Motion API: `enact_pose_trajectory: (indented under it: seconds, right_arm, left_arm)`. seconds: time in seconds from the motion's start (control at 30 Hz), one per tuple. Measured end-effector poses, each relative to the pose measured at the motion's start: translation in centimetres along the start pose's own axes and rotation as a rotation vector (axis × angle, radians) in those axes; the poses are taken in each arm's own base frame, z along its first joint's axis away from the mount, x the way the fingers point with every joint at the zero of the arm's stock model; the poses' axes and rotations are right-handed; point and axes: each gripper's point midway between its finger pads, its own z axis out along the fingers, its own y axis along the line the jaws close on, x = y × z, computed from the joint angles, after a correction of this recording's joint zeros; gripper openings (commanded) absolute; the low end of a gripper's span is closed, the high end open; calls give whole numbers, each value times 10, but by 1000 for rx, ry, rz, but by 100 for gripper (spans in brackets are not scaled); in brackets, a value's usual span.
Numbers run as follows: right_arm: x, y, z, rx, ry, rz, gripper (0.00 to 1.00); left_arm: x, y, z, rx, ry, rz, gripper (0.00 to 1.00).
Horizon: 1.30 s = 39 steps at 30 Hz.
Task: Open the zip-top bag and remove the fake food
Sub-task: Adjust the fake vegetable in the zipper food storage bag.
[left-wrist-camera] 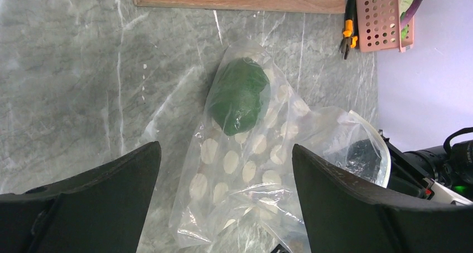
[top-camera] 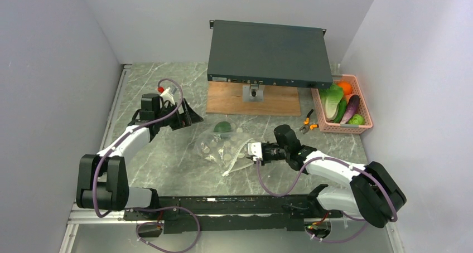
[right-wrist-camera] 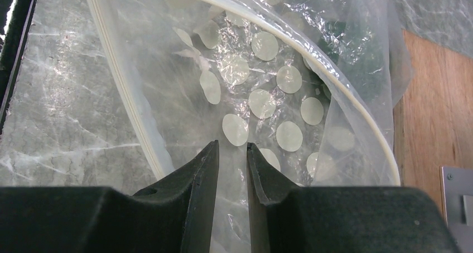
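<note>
At the zip-top bag [top-camera: 222,147], right hand [right-wrist-camera: 232,148] is in its open mouth, fingers parted.

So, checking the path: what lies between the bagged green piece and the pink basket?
The orange-handled pliers, lying right beside the basket; the left wrist view shows it best.

1. No readable text, brand, number or sign is found in any view.
2. zip-top bag [right-wrist-camera: 268,97], just ahead of the right gripper [right-wrist-camera: 232,147]: only plain white oval dots are printed, no lettering.
3. Dark flat box [top-camera: 268,52], well beyond the right gripper: front-edge markings are too small to be read.
</note>
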Motion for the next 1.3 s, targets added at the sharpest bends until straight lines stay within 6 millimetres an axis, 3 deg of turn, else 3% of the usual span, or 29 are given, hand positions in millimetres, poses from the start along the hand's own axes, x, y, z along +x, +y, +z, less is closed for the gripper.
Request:
enact_pose_trajectory:
  seconds: [0.9, 1.3]
  right_arm:
    - [-4, -4, 3, 28, -20, 112, 27]
    - [4, 0, 8, 11, 0, 160, 26]
  left_arm:
    - [1, -7, 19, 40, 5, 48, 90]
    - [-5, -9, 21, 46, -24, 75, 90]
